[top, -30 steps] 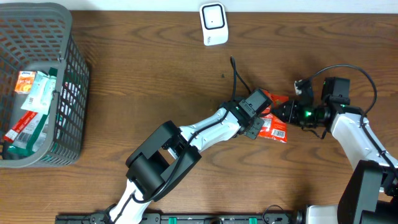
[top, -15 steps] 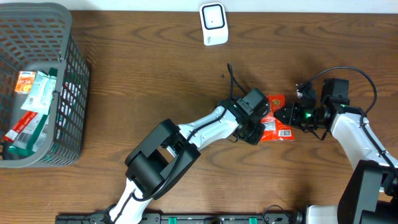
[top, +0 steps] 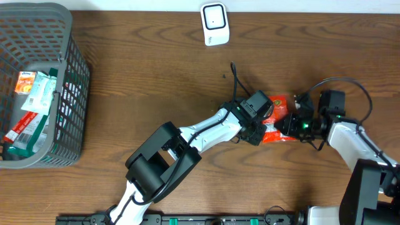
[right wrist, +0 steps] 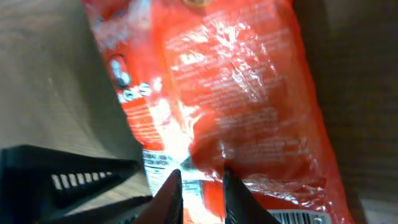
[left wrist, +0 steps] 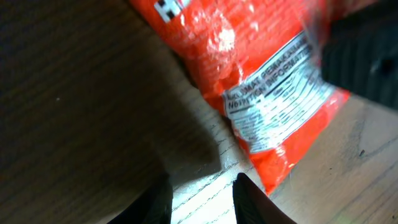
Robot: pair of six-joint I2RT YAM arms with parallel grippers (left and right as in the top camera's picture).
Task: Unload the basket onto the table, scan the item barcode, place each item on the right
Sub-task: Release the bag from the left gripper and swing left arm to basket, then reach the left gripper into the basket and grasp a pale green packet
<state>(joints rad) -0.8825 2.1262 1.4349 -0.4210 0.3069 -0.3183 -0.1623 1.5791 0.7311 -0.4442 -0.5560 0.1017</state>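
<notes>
Right gripper (right wrist: 198, 191) has lowered toward the orange packet (right wrist: 236, 93), now sitting between the two grippers on the right-centre of the table (top: 156, 75). Right jaws are slightly apart over the packet, by the white label. Left jaws are slightly apart with only bare table between them, packet just ahead of them; scanner (top: 214, 24) is well apart at the far edge, basket (top: 69, 81) far left.
</notes>
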